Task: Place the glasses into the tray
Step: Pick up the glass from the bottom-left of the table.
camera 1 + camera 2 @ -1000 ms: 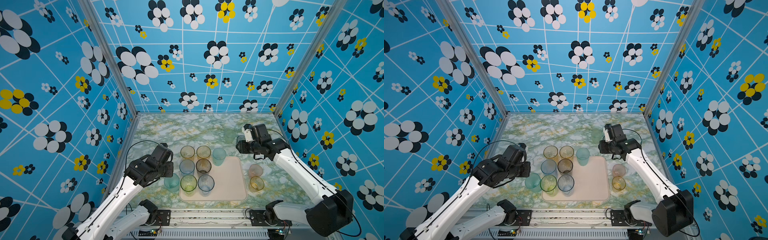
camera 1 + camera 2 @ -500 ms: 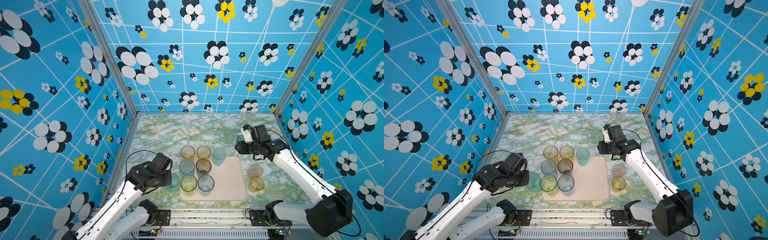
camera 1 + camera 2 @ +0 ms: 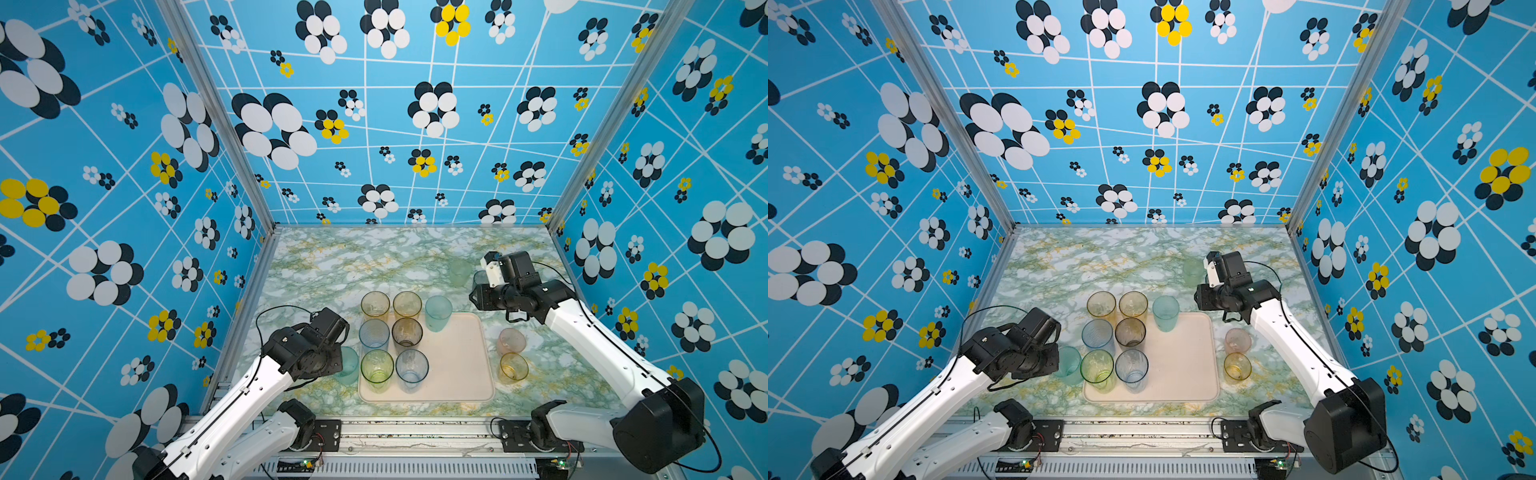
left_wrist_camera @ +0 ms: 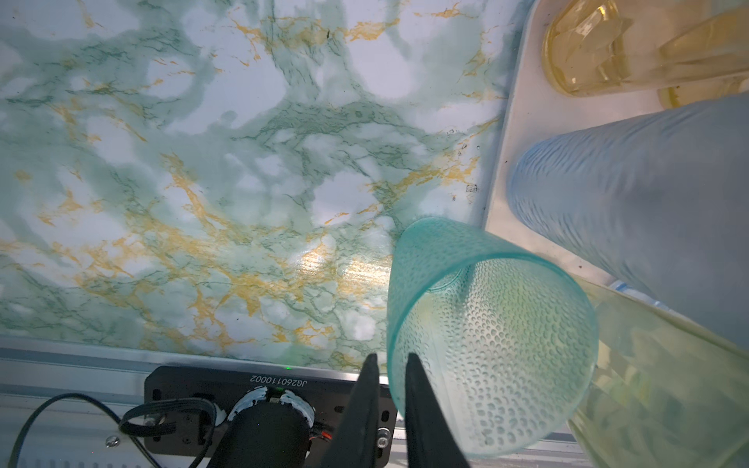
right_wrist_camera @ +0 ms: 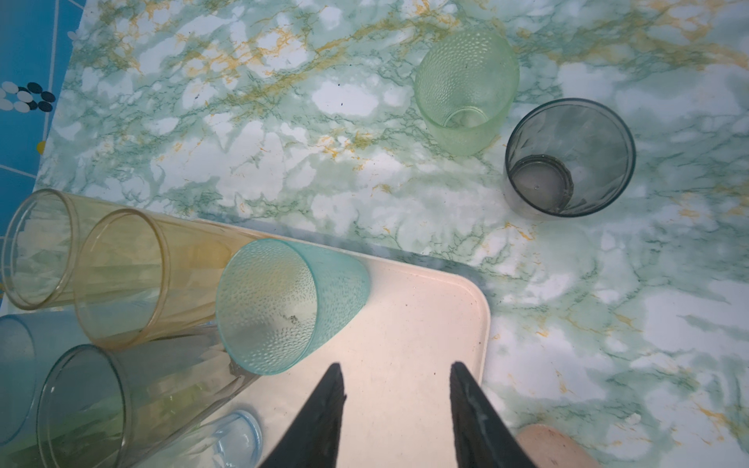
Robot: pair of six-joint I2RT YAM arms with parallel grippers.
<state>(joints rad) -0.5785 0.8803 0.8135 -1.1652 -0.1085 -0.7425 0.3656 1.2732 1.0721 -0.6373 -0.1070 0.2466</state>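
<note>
The left claw (image 4: pixel 391 358) was closed narrowly on the rim wall of a teal tumbler (image 4: pixel 486 344), with one finger inside and one outside. This tumbler was held just beside the left edge of the tray (image 3: pixel 457 361), toward its near end; whether its base was clear of the table (image 3: pixel 353 266) could not be told. Seven glasses (image 3: pixel 407 332) were stood upright in the left part of the tray. The right claw (image 5: pixel 397 366) was held fairly wide, gripping nothing, above the tray's far right corner. A pink tumbler (image 3: pixel 511 340) and a short amber tumbler (image 3: pixel 514 368) were stood on the table right of the tray. A pale green tumbler (image 5: pixel 466 93) and a grey tumbler (image 5: pixel 567 158) were stood farther back, near each other.
</note>
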